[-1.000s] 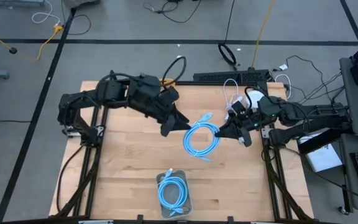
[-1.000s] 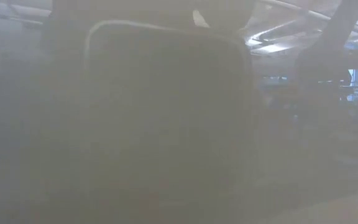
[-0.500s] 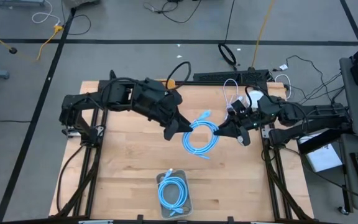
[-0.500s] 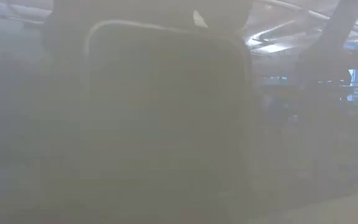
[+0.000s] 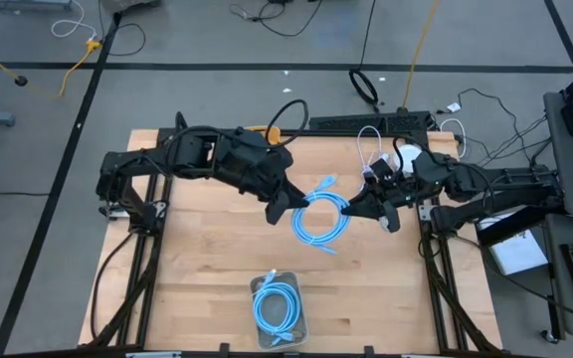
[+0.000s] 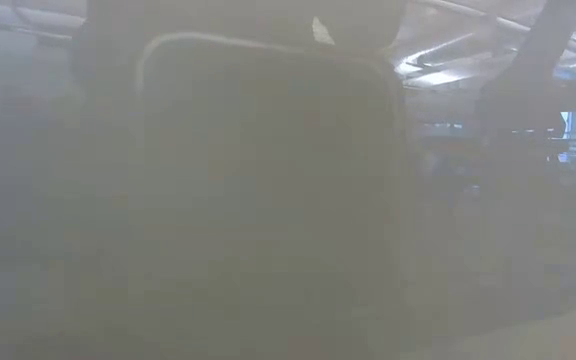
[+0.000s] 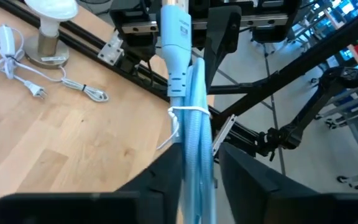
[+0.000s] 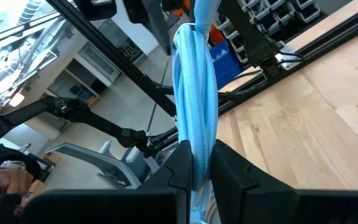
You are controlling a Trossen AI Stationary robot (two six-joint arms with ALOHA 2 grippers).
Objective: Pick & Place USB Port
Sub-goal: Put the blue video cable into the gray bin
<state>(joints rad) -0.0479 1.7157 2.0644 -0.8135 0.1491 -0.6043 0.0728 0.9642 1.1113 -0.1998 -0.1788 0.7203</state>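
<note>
**Inspector:** How far along is the task?

**Assistant:** Roughly midway, in my judgement. One coiled cable is lying in the bin [image 5: 280, 320] at the table's [image 5: 197, 268] front edge, so one placement looks done. A second coil [image 5: 319, 218] is sitting over the table's middle, not yet in the bin.

**Inspector:** Who is holding it?

**Assistant:** The right arm. The left gripper [image 5: 285, 207] is closing on the coil's left side; in its wrist view the bundle is running up between the fingers [image 7: 166, 177]. The right gripper [image 5: 359, 211] is clamping the coil's right side. The coil is hanging clear of the wood.

**Inspector:** What is left to do?

**Assistant:** Carrying the coil to the front edge and releasing it into the bin.

**Inspector:** The coil's condition?

**Assistant:** Light blue, wound in several loops, bound by a thin white tie [image 7: 184, 111], with a pale plug [image 7: 176, 34] projecting beyond it. It is looking limp and likely to sag. The low view is showing nothing usable.
</note>
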